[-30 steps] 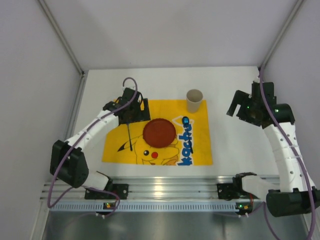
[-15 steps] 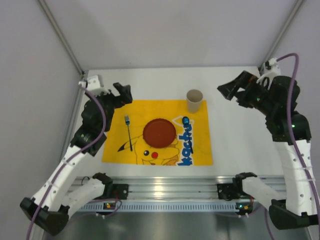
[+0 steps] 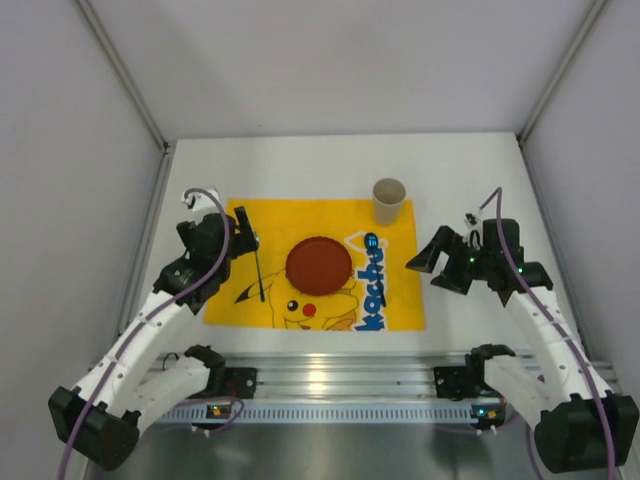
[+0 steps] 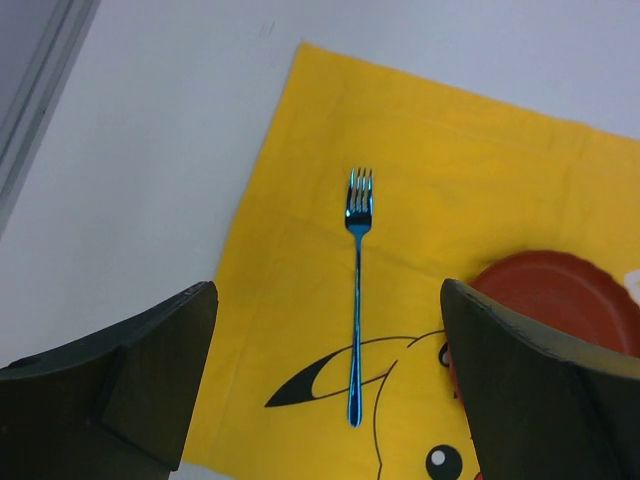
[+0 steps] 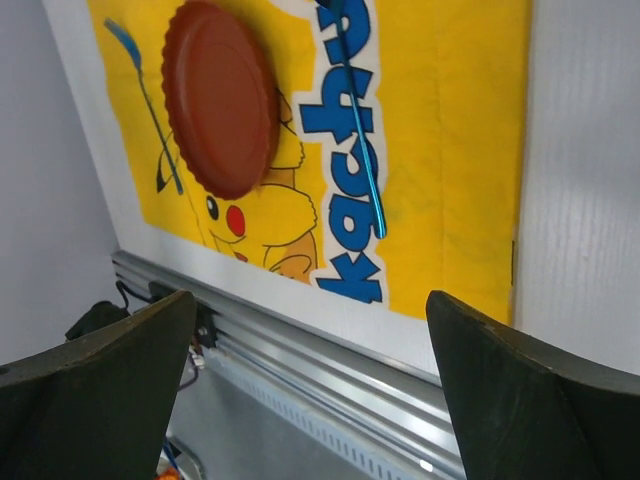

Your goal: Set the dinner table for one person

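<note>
Left gripper and right gripper spread wide, empty.
A low sweep could snag the yellow mat, dragging fork, red plate, paper cup askew.

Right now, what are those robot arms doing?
They are setting the white table for one. A red plate sits on the yellow mat, a blue fork to its left, another blue utensil to its right, a cup by the far corner. The left gripper and right gripper hover open, empty.
</note>
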Controlling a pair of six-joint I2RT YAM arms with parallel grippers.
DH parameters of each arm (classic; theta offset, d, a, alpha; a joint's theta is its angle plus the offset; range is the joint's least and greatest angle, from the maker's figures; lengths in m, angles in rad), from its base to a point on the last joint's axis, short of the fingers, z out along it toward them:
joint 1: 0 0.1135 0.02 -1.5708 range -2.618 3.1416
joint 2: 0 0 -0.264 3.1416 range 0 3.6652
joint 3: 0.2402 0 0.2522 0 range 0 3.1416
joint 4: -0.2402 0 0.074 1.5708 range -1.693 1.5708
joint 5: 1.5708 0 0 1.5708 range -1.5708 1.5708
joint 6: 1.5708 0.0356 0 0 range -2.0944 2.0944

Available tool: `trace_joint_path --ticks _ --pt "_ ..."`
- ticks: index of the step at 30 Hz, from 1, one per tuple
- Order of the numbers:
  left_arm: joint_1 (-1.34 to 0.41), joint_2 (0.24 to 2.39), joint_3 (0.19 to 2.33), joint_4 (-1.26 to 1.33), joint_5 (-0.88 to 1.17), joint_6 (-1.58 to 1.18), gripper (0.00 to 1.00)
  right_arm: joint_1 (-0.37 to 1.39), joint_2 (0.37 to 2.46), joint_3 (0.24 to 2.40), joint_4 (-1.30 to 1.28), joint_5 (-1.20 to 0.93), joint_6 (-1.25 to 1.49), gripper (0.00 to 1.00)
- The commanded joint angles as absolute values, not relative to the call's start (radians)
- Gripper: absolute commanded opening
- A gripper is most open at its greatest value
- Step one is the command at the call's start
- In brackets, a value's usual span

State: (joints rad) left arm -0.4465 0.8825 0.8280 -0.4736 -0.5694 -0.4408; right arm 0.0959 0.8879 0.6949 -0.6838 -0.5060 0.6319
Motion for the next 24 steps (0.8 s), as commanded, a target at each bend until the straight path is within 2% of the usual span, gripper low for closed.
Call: trace_joint_path --ticks 1,5,7,13,19,24 --pt "-0.431 0.913 0.854 -0.635 -0.557 -0.468 0.98 0.098 0.864 0.716 -0.581 -0.584 0.632 1.0" --pt "-0.326 1.026 0.908 -0.703 -0.257 -0.503 0.98 0.103 0.853 0.735 -0.581 -0.578 0.635 1.0" --pt "-0.308 1.06 0.919 -0.69 -0.193 -0.499 0.98 0.106 0.845 0.747 -0.577 -0.578 0.635 1.0" --pt "-0.281 1.063 0.925 -0.658 -0.161 -0.463 0.98 0.106 0.851 0.776 -0.584 -0.557 0.641 1.0" --pt "-0.181 1.066 0.907 -0.638 -0.104 -0.425 0.98 0.107 0.868 0.792 -0.591 -0.558 0.643 1.0" --pt "-0.156 1.077 0.904 -0.626 -0.156 -0.41 0.97 0.109 0.87 0.805 -0.594 -0.566 0.649 1.0"
